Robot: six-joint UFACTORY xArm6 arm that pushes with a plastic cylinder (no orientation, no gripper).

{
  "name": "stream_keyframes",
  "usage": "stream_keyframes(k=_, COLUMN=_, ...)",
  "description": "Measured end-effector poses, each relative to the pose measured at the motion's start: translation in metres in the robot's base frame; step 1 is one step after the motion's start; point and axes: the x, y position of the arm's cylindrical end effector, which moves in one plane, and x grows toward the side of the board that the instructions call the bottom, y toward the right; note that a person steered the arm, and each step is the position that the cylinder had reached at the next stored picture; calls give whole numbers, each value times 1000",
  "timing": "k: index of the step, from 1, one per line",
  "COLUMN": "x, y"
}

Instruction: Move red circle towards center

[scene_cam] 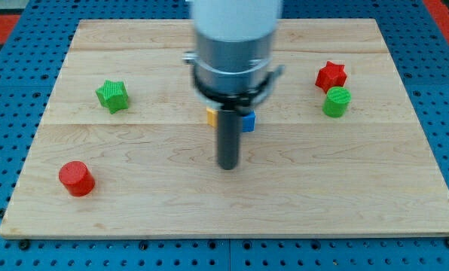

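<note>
Camera view: my tip [228, 166] well right of red circle [77, 178].

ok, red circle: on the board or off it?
On. The red circle sits flat on the board near the view's bottom-left corner, inside both edges, far left of my tip.

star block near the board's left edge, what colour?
Green: the green star block, clearest in the camera view, above the red circle block.
</note>
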Motion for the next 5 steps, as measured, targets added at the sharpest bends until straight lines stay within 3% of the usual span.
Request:
stream_keyframes(k=1, x=1, y=-74)
stream_keyframes(k=4, x=-36, y=-100)
stream_keyframes(k=5, x=-39, y=-175)
